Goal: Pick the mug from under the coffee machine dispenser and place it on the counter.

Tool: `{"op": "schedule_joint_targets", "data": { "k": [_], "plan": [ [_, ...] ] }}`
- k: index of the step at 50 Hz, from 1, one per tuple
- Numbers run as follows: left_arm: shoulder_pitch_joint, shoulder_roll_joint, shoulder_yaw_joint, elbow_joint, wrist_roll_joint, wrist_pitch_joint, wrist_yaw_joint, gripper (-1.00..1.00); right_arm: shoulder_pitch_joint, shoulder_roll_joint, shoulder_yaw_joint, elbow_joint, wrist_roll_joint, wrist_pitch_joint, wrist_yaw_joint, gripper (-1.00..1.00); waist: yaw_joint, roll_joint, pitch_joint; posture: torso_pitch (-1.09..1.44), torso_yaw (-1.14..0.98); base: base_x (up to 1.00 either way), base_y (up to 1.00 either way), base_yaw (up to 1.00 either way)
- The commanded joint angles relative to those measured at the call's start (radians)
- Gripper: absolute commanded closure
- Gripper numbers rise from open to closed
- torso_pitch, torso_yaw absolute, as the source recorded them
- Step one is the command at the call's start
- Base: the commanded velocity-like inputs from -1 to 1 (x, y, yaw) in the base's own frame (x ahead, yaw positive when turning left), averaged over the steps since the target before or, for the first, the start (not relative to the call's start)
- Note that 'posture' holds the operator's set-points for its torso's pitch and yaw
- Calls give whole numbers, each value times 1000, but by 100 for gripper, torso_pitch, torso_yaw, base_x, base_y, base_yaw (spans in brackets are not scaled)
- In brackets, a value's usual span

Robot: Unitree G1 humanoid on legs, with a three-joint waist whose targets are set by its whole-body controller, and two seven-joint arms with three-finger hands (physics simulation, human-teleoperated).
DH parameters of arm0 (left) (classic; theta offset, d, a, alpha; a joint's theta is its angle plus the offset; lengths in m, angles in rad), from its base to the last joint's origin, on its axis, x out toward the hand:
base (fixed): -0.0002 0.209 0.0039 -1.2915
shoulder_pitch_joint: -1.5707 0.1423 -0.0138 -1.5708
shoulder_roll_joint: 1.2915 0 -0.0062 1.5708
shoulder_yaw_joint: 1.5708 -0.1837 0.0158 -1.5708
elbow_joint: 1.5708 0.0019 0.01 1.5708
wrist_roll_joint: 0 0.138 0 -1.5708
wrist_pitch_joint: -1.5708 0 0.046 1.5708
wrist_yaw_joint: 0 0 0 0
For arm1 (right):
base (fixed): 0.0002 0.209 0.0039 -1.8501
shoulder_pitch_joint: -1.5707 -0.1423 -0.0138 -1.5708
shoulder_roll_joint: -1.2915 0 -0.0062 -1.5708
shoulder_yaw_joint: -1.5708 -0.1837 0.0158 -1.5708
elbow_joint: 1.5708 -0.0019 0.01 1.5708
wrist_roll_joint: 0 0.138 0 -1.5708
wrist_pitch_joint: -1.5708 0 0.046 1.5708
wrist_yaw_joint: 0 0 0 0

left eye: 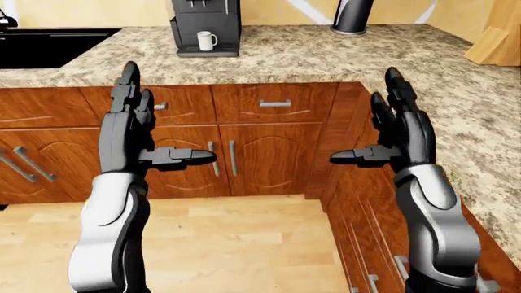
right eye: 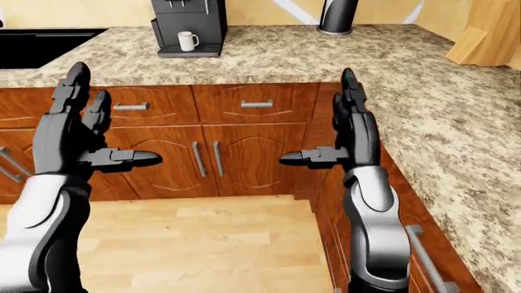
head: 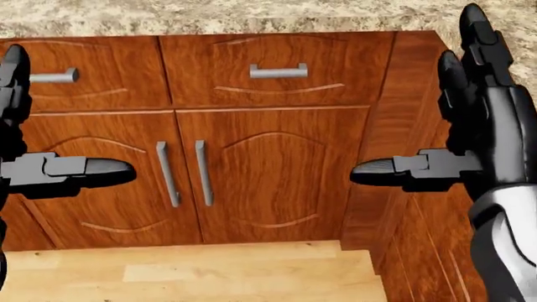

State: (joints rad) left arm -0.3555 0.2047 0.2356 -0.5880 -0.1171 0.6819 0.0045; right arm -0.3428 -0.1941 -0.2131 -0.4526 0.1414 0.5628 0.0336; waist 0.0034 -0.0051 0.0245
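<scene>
A white mug (left eye: 207,41) stands on the tray of the dark coffee machine (left eye: 204,23), under its dispenser, at the top of the left-eye view on the granite counter (left eye: 276,58). Both my hands are raised well short of it, over the cabinet fronts. My left hand (left eye: 151,125) is open, fingers pointing up and thumb stuck out to the right. My right hand (left eye: 383,125) mirrors it, open with thumb pointing left. Neither holds anything. The head view shows only the hands and cabinets, not the mug.
Wooden cabinets with drawer handles (head: 277,70) and door handles (head: 186,171) face me. The counter turns a corner and runs down the right side (right eye: 456,122). A black sink (left eye: 49,46) lies top left, a dark jug (left eye: 352,15) and a wooden block (left eye: 496,39) top right.
</scene>
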Motion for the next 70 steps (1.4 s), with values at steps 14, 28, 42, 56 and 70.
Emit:
{"op": "schedule_joint_targets", "data": {
  "k": [14, 28, 42, 56, 70],
  "plan": [
    [-137, 138, 101, -16, -96, 54, 52, -100, -216, -165, -102, -18, 120, 76, -85, -100, 1, 1, -8, 0, 0, 0, 0, 0],
    [-122, 232, 169, 113, -123, -56, 70, -100, -244, -292, -166, 137, 155, -29, -108, -100, 1, 0, -6, 0, 0, 0, 0, 0],
    [-152, 312, 217, 109, -165, -31, 93, -100, -296, -389, -198, 147, 189, -10, -126, -100, 2, 2, -3, 0, 0, 0, 0, 0],
    [-169, 360, 237, 106, -199, -8, 104, -100, -302, -414, -201, 152, 204, -6, -130, -100, -1, 6, 11, 0, 0, 9, 0, 0],
    [-174, 376, 242, 104, -207, -1, 109, -100, -318, -427, -202, 153, 214, 10, -127, -100, -15, 75, 11, 0, 0, 32, 6, 0]
  ]
}}
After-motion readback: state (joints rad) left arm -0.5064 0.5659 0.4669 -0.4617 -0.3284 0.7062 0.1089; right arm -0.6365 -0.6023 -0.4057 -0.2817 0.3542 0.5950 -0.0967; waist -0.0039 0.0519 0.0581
